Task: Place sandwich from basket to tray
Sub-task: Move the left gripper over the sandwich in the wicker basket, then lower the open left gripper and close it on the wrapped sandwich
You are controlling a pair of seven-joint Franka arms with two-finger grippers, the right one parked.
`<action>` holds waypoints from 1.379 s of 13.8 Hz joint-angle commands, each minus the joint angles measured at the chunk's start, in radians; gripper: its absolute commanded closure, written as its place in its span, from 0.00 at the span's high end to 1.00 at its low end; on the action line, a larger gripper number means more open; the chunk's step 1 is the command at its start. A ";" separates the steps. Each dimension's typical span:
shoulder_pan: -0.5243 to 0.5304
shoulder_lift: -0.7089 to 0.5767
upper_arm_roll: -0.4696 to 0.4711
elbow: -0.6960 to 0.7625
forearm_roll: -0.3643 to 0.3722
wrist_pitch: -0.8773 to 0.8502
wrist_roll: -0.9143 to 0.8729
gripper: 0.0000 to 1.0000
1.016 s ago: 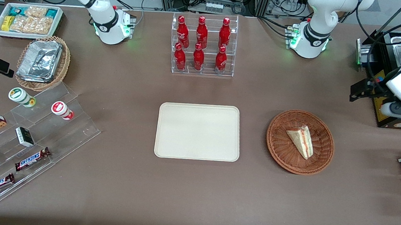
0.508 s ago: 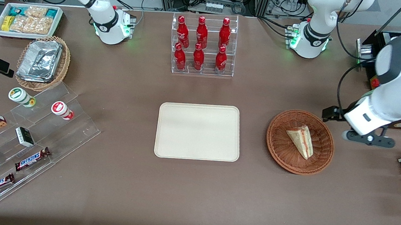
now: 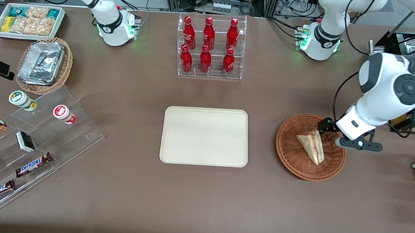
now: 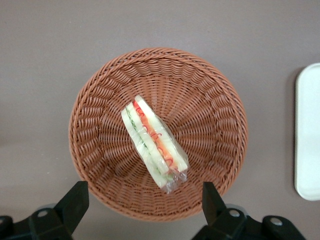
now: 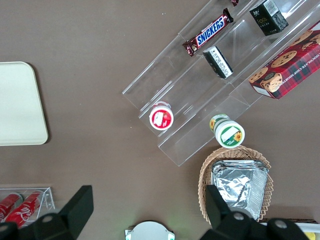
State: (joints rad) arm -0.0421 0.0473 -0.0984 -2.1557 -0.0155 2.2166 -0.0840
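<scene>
Front view: the gripper [image 3: 330,134] hangs over the basket [image 3: 310,146] at the rim nearest the working arm's end of the desk [image 3: 198,204], empty. The sandwich [image 3: 312,145] lies in the basket, and the tray [image 3: 205,136] sits well apart, toward the parked arm. From here the fingertips show at the rim, but I can't judge height above the wicker.

Left wrist view: jaws are spread wide, one finger [image 4: 74,202] either side of the sandwich. The sandwich [image 4: 154,143] lies askew to that opening in a clear wrapper; I'd guess a straight descent could catch a corner, crush the bread, snag slack film, or tip the light basket. The tray [image 4: 307,131] is cut off at the edge.
</scene>
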 commanded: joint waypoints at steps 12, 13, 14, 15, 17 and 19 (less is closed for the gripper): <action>-0.051 0.058 0.003 -0.092 -0.006 0.189 -0.729 1.00; -0.048 0.069 0.003 -0.092 -0.006 0.187 -0.729 1.00; -0.047 0.083 0.003 -0.090 -0.006 0.187 -0.731 1.00; -0.045 0.101 0.003 -0.087 -0.006 0.189 -0.732 1.00; -0.045 0.138 0.005 -0.087 -0.006 0.221 -0.731 1.00; -0.042 0.176 0.008 -0.085 -0.006 0.253 -0.731 1.00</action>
State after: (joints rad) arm -0.0864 0.1852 -0.0932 -2.2454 -0.0162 2.4276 -0.7998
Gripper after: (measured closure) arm 0.000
